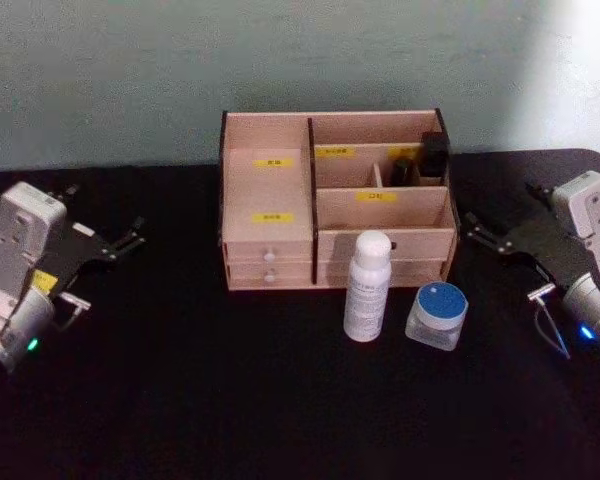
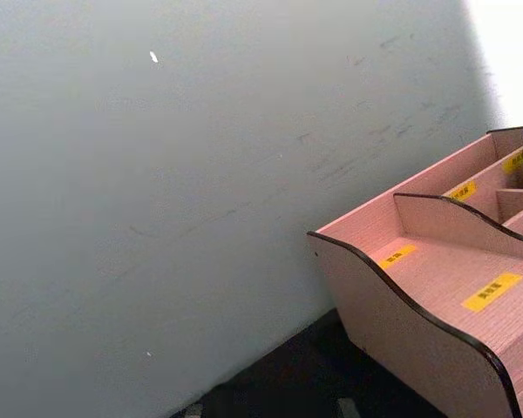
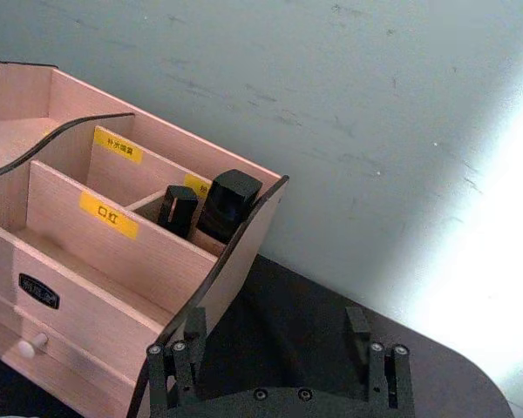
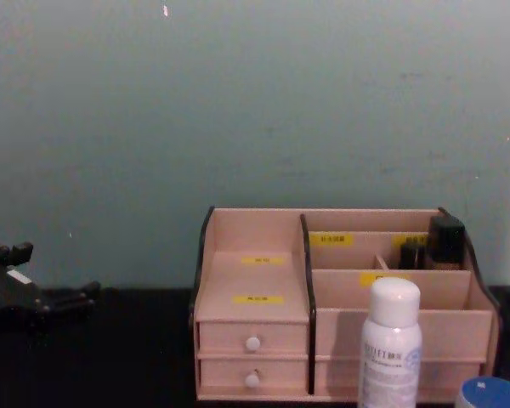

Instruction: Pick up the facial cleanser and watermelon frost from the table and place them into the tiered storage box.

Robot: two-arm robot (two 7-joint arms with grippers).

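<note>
The facial cleanser, a white bottle (image 1: 368,285) (image 4: 391,344), stands upright on the black table just in front of the tiered storage box (image 1: 270,190) (image 4: 251,234) (image 2: 436,287) (image 3: 78,226). Right of the bottle sits a clear jar with a blue lid (image 1: 437,315) (image 4: 491,395), which I take for the watermelon frost. My left gripper (image 1: 132,234) (image 4: 55,280) rests open at the table's left, well apart from the box. At the right, my right gripper (image 1: 477,232) (image 3: 275,340) is open and empty, beside the box's right end.
Two black cosmetic items (image 1: 425,160) (image 3: 213,205) stand in the box's back right compartment. Two white-knobbed drawers (image 4: 253,361) are shut at its lower left. A grey-green wall (image 4: 238,102) rises close behind. The black table (image 1: 230,400) has open surface in front.
</note>
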